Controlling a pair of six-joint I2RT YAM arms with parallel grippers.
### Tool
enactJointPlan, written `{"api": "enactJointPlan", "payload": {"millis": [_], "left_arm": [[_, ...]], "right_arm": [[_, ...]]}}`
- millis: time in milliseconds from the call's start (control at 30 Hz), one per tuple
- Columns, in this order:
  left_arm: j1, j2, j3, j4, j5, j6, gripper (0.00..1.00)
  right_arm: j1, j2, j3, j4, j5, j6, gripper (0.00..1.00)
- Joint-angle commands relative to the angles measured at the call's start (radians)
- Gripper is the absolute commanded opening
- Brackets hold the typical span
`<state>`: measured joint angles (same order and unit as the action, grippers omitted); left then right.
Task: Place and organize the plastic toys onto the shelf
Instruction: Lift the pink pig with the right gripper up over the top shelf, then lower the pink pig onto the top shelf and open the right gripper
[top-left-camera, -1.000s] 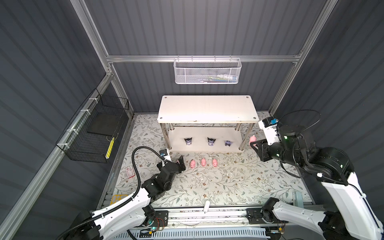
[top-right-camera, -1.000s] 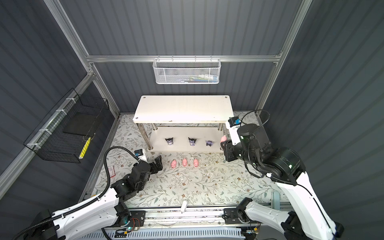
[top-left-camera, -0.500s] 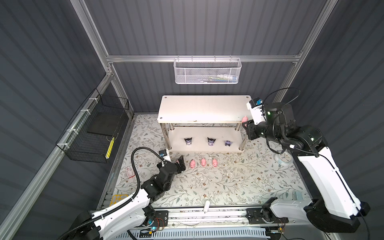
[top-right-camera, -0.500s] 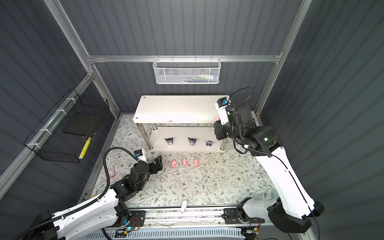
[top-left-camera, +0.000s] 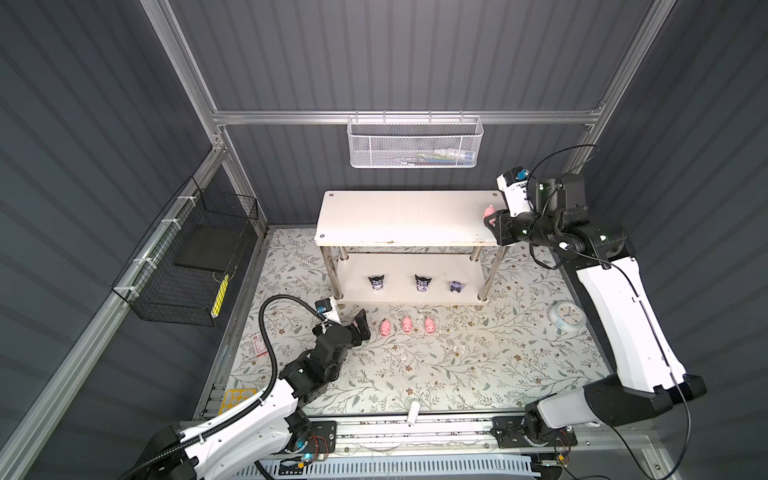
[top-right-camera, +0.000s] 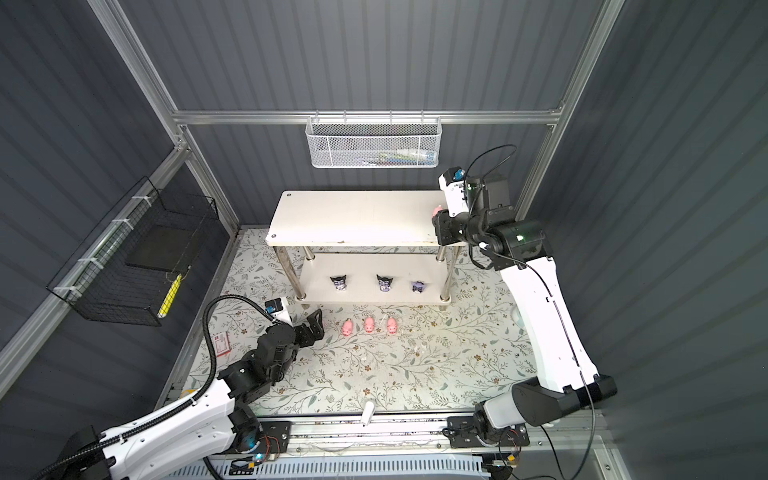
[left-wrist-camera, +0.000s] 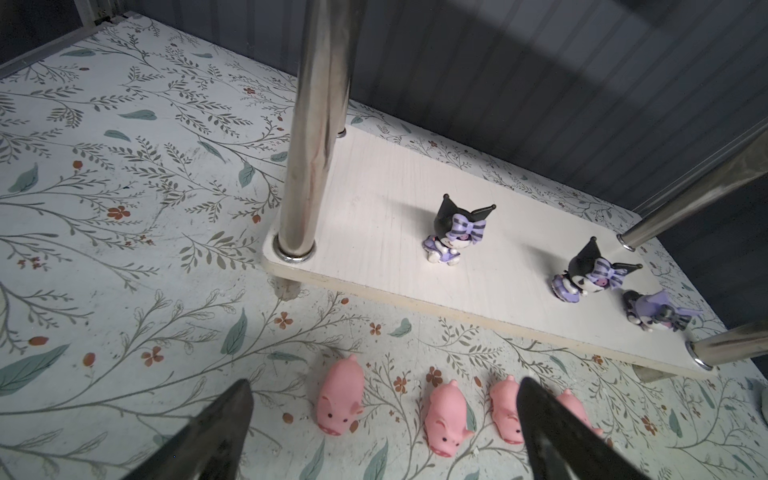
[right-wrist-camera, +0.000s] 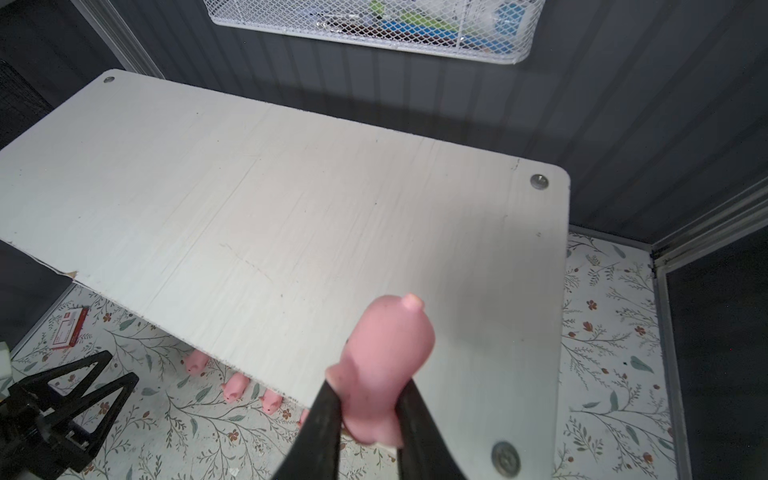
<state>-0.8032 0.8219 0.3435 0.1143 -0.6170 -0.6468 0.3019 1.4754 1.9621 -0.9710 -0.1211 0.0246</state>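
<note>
The white two-tier shelf (top-left-camera: 399, 216) stands at the back. My right gripper (right-wrist-camera: 369, 388) is shut on a pink pig (right-wrist-camera: 388, 353), held just above the right end of the top board (top-right-camera: 353, 216). Three purple-and-white figurines (top-left-camera: 422, 283) stand in a row on the lower board (left-wrist-camera: 374, 199), the paler one (left-wrist-camera: 656, 311) tipped over. Several pink pigs (left-wrist-camera: 340, 397) lie in a row on the floral floor before the shelf. My left gripper (left-wrist-camera: 384, 386) stands open low over that row, at its left end (top-left-camera: 360, 326).
A white mesh basket (top-left-camera: 415, 143) hangs on the back wall and a black wire basket (top-left-camera: 187, 266) on the left wall. A pale-blue round dish (top-left-camera: 567, 318) lies at the right, a white cylinder (top-left-camera: 413, 412) at the front edge, a red-and-white card (top-left-camera: 259, 345) at the left.
My right arm has carried the pig from beside the shelf's right front leg up to the right end of the top board. The left arm has barely moved.
</note>
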Motion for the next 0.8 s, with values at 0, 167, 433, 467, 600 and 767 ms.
{"api": "enactJointPlan", "payload": {"millis": [0, 167, 433, 467, 600, 767], "left_arm": [[0.007, -0.009, -0.019, 0.004, 0.003, 0.009, 0.99], [0.009, 0.003, -0.012, 0.004, 0.008, 0.013, 0.99], [0.012, 0.006, -0.017, 0.003, 0.007, 0.012, 0.99], [0.014, 0.007, -0.017, 0.002, 0.008, 0.011, 0.99], [0.018, 0.01, -0.018, 0.003, 0.007, 0.011, 0.99], [0.024, 0.015, -0.018, 0.007, 0.015, 0.012, 0.99]], "right_arm": [[-0.034, 0.019, 0.016, 0.007, -0.09, -0.006, 0.24], [-0.059, 0.054, 0.024, 0.012, -0.1, -0.002, 0.24], [-0.07, 0.084, 0.014, 0.015, -0.078, -0.008, 0.25], [-0.072, 0.088, 0.012, 0.017, -0.073, -0.008, 0.25], [-0.073, 0.103, 0.014, 0.02, -0.077, -0.009, 0.25], [-0.075, 0.12, 0.018, 0.02, -0.076, -0.005, 0.27]]}}
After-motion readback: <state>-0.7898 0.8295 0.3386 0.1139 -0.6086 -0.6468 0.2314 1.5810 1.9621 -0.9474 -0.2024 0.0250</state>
